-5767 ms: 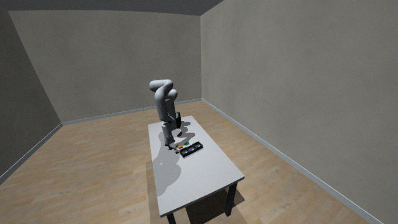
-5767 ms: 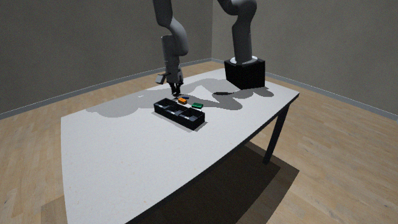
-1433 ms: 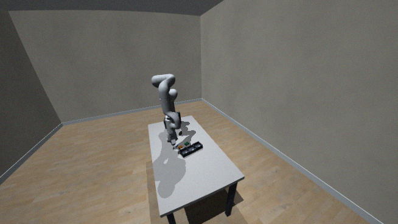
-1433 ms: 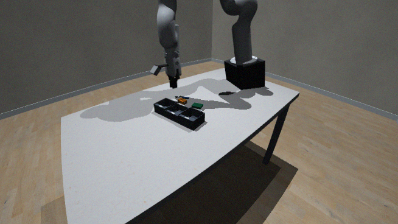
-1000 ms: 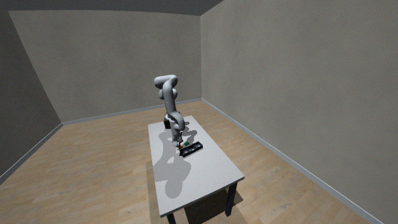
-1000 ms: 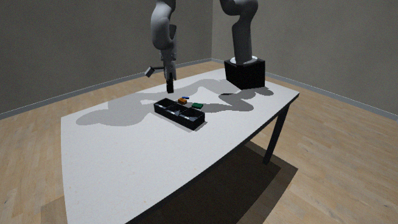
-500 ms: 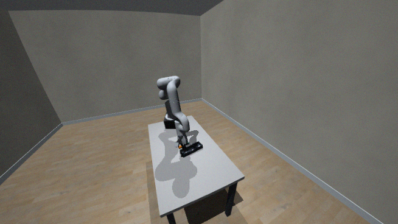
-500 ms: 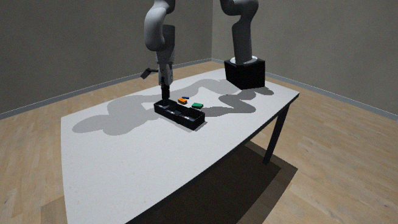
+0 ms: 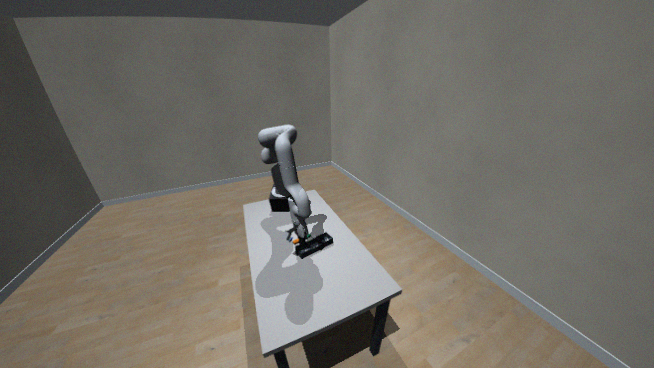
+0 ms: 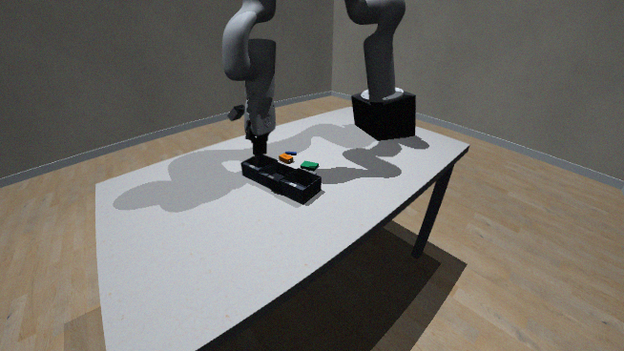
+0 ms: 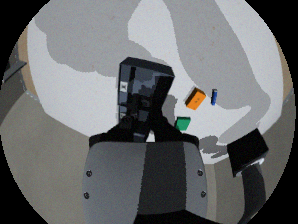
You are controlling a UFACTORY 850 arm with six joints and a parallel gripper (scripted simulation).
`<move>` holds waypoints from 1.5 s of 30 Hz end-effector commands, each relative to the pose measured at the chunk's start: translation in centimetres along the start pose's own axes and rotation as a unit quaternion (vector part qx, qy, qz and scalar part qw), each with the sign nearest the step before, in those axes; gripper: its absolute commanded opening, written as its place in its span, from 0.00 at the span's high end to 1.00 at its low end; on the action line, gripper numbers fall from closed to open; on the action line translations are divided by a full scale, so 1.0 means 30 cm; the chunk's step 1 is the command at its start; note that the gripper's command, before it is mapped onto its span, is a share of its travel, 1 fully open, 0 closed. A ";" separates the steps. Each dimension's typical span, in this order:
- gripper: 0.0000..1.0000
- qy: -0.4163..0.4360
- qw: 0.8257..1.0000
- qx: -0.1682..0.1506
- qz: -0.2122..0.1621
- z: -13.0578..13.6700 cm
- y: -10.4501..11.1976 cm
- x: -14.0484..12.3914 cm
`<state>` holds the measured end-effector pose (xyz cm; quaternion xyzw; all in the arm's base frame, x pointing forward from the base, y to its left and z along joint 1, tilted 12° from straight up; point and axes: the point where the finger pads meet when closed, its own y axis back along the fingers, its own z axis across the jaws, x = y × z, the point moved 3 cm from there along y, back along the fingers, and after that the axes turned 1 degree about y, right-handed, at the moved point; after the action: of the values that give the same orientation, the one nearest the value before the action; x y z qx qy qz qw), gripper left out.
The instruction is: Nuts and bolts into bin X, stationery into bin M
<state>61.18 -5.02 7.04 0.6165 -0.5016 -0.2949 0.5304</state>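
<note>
A row of joined black bins (image 10: 280,178) stands in the middle of the table; their marks are too small to read. My gripper (image 10: 258,145) hangs just above the row's left end, fingers pointing down. In the wrist view the gripper (image 11: 152,137) is shut on a small pale thing, mostly hidden by the fingers, directly over the bins (image 11: 143,90). An orange block (image 10: 285,157), a small blue piece (image 10: 291,153) and a flat green block (image 10: 309,165) lie on the table just behind the bins. They also show in the wrist view: orange (image 11: 194,100), blue (image 11: 214,96), green (image 11: 182,123).
The arm's black base box (image 10: 384,114) stands at the table's far end. The table's edges are well away from the bins on every side.
</note>
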 end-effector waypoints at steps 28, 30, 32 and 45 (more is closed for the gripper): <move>1.00 -0.090 0.994 -0.059 -0.003 -0.014 0.002 0.002; 1.00 -0.090 0.994 -0.059 -0.003 -0.014 0.002 0.002; 1.00 -0.090 0.994 -0.059 -0.003 -0.014 0.002 0.002; 1.00 -0.090 0.994 -0.059 -0.003 -0.015 0.002 0.002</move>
<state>61.21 -4.85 7.03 0.5673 -0.5510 -0.3515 0.5010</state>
